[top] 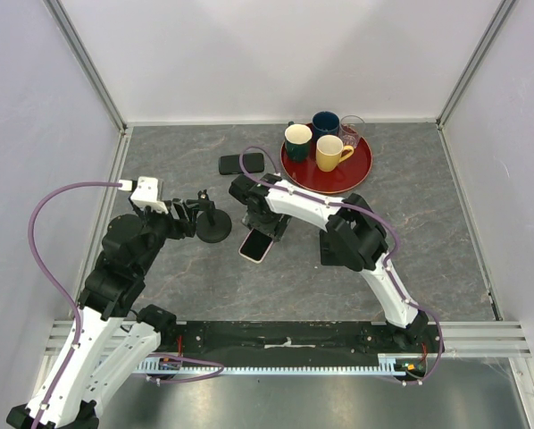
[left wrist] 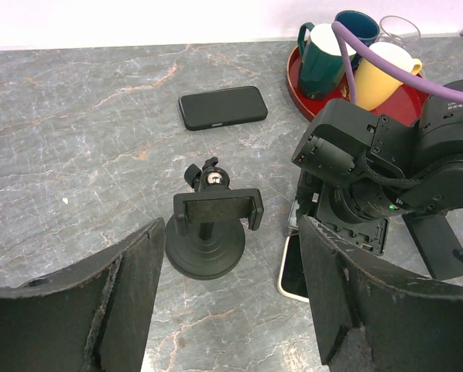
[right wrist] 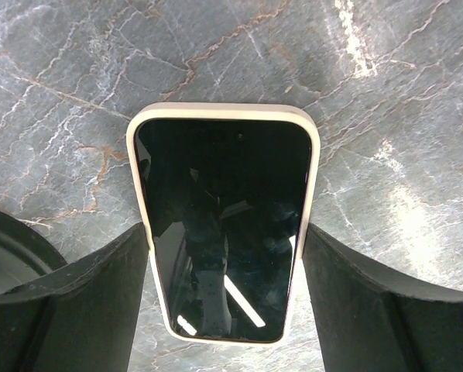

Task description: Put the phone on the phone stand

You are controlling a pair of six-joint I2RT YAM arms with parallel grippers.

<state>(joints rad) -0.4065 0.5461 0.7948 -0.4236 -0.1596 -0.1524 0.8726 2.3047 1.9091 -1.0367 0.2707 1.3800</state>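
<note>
Spotted on red tray [top: 337, 182], approx 1 o'clock of table [top: 204, 286]: green mug [top: 297, 141], navy mug [top: 326, 122], yellow mug [top: 329, 152], clear glass [top: 352, 128], all upright. Can't tell contents. Lying mid-table: phone [top: 257, 245] in white case, flat, screen up, not on phone stand [left wrist: 214, 208]. Clamped on phone w/ R gripper [right wrist: 225, 232], fingers [right wrist: 100, 294] touching case on both long sides. Standing upright just beside phone, at its 9 o'clock: phone stand. Held wide apart, gripping nothing: L gripper [left wrist: 231, 225], at stand's 9 o'clock. Lying at phone's 12 o'clock, near tray's 9 o'clock: 2nd black phone [top: 241, 164].
</note>
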